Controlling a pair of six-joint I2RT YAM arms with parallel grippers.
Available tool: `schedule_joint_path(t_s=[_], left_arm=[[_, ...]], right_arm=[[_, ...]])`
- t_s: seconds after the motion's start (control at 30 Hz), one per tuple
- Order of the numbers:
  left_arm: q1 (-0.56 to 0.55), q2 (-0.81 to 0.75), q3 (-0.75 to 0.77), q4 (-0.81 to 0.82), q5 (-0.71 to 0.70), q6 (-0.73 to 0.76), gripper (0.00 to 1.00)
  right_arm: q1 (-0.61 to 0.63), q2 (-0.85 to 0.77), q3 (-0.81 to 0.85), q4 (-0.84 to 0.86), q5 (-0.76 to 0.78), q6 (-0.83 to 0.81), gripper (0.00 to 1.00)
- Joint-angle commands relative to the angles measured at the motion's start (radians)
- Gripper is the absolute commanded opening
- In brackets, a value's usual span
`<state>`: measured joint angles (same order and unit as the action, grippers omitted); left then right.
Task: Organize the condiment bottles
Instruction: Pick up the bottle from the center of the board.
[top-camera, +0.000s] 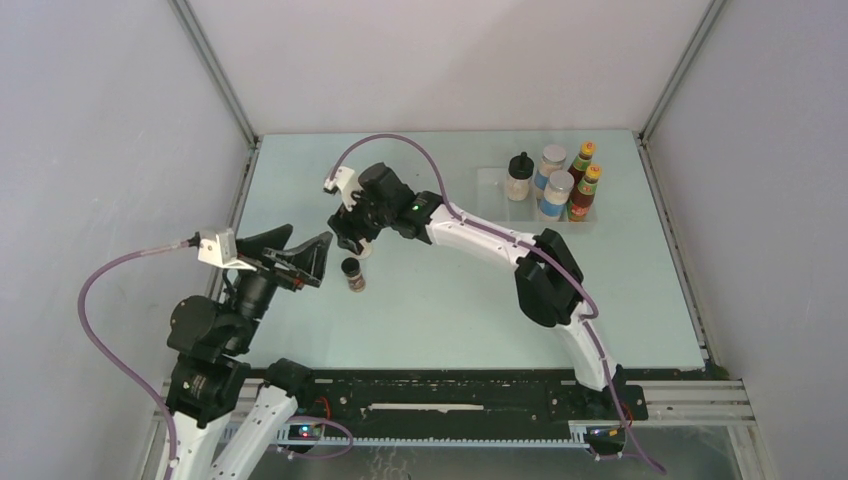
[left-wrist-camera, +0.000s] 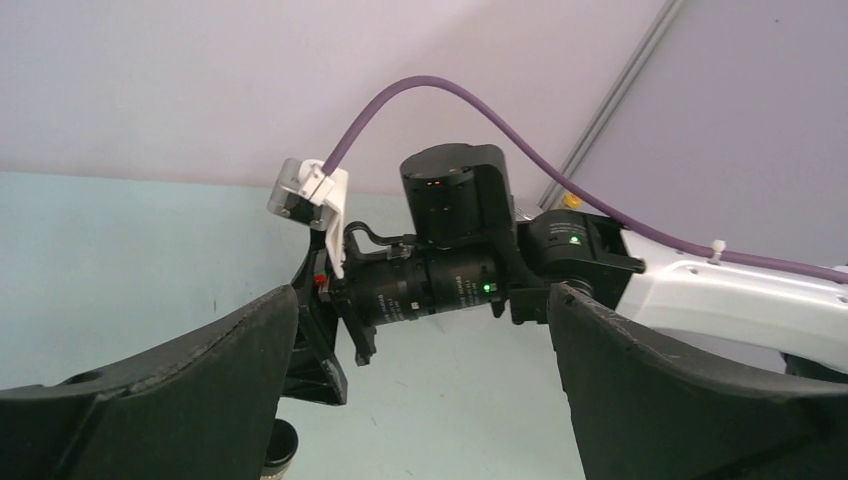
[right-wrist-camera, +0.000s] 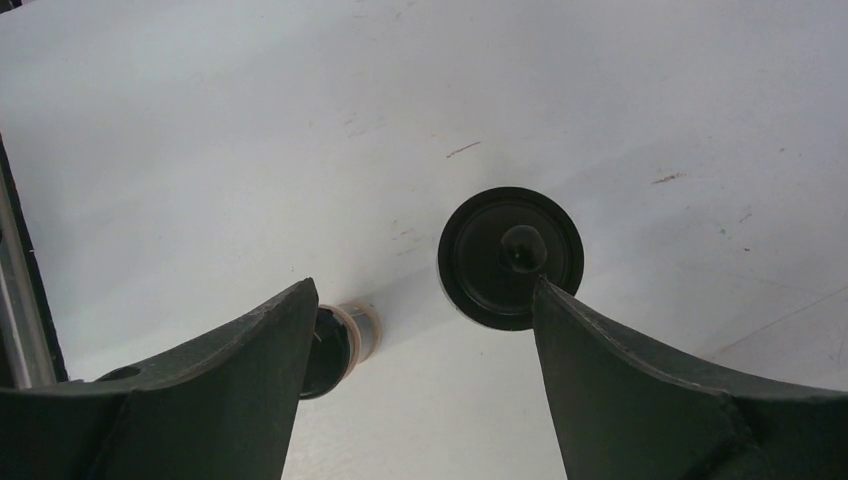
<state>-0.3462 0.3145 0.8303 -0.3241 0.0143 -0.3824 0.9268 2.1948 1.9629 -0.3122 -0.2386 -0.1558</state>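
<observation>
Five bottles (top-camera: 557, 190) in tray (top-camera: 492, 195) (upright), jar (top-camera: 352, 273) apart

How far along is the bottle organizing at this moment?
Done: five bottles stand in the clear tray. In hand: nothing gripped; the right gripper hovers open over a black-lidded jar. Remaining: that jar and the tiny dark jar on the table; the left gripper is open, empty.

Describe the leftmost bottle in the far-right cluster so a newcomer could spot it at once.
On the table, far right corner, five bottles stand together. At the group's left end is a pale jar. It alone has a black lid; the others have grey or yellow ones.
</observation>
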Motion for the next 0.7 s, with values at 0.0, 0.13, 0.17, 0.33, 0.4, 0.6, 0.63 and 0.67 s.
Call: schedule_joint_path(t_s=[0.0,0.13,0.17,0.33,0.4,0.6,0.63,0.67], left_arm=[[0.004,-0.016,-0.021,0.040,0.040,0.038,0.99],[0.004,-0.020,-0.018,0.043,0.046,0.040,0.99],[0.004,-0.023,-0.019,0.047,0.048,0.040,0.99],[0.004,-0.020,-0.023,0.065,0.060,0.034,0.99],[0.004,-0.020,-0.024,0.070,0.066,0.031,0.99],[0.004,-0.023,-0.025,0.082,0.078,0.030,0.99],[0.004,-0.023,-0.026,0.083,0.078,0.030,0.99],[0.004,-0.023,-0.027,0.084,0.078,0.030,0.99]], right_arm=[[-0.019,0.029,0.083,-0.017,-0.012,-0.021,0.88],[-0.033,0.048,0.119,-0.026,-0.016,-0.023,0.93],[-0.037,0.050,0.124,-0.027,-0.017,-0.023,0.93],[-0.050,0.063,0.139,-0.029,-0.031,-0.026,0.96],[-0.055,0.070,0.150,-0.034,-0.035,-0.028,0.97],[-0.068,0.105,0.191,-0.052,-0.081,-0.027,1.00],[-0.069,0.111,0.199,-0.054,-0.087,-0.026,1.00],[-0.069,0.118,0.205,-0.055,-0.090,-0.026,1.00]])
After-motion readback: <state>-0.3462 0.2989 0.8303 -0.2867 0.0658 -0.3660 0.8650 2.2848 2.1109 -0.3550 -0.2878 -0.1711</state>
